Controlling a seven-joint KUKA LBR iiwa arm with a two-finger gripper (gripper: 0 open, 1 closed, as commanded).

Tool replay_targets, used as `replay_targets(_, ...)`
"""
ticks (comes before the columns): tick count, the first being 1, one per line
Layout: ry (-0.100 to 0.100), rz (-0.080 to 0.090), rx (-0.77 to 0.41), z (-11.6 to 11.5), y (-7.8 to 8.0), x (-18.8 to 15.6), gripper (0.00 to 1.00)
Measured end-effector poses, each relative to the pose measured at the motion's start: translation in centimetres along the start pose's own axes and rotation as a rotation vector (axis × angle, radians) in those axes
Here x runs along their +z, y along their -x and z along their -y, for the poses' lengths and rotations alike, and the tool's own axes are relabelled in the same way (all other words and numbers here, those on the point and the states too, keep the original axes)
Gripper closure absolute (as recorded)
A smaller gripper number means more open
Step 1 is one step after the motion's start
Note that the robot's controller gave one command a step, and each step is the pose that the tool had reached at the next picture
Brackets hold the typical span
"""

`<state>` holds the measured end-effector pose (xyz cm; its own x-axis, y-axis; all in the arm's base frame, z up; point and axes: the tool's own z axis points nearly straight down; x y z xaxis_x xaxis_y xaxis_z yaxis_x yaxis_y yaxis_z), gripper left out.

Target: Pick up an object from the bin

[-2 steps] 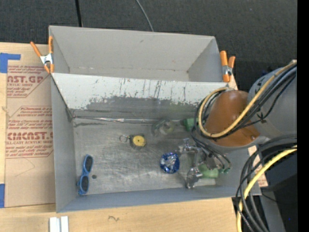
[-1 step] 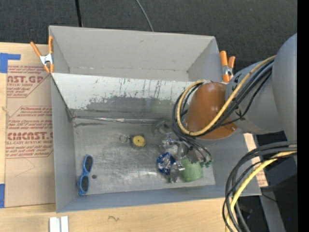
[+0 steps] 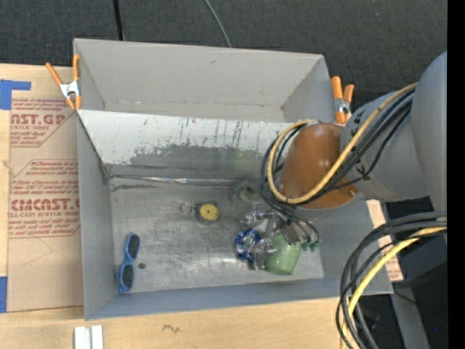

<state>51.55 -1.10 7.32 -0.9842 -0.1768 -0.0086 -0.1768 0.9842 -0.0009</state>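
Camera view: the grey bin (image 3: 196, 71) takes the arm's orange cover (image 3: 312, 166) from the right. The pincer (image 3: 275, 231) is low at near right, over a pale green block (image 3: 285, 260) and a blue-white piece (image 3: 245, 246). Whether it is apart or together cannot be told. Blue sunglasses (image 3: 128, 262) lie near left, and a yellow disc (image 3: 208, 211) lies mid-floor.

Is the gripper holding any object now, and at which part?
It cannot be told. The gripper is down at a pale green thing and a blue-and-white thing in the lower right of the bin, with no grasp visible.
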Motion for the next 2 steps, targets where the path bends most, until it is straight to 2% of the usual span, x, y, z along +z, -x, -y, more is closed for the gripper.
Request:
replay_targets(1, 0.000, 0.001, -0.026, -1.6, 1.5, -12.4, 1.00)
replay_targets(2, 0.000, -0.004, -0.427, 3.2, -0.7, -16.6, 1.00)
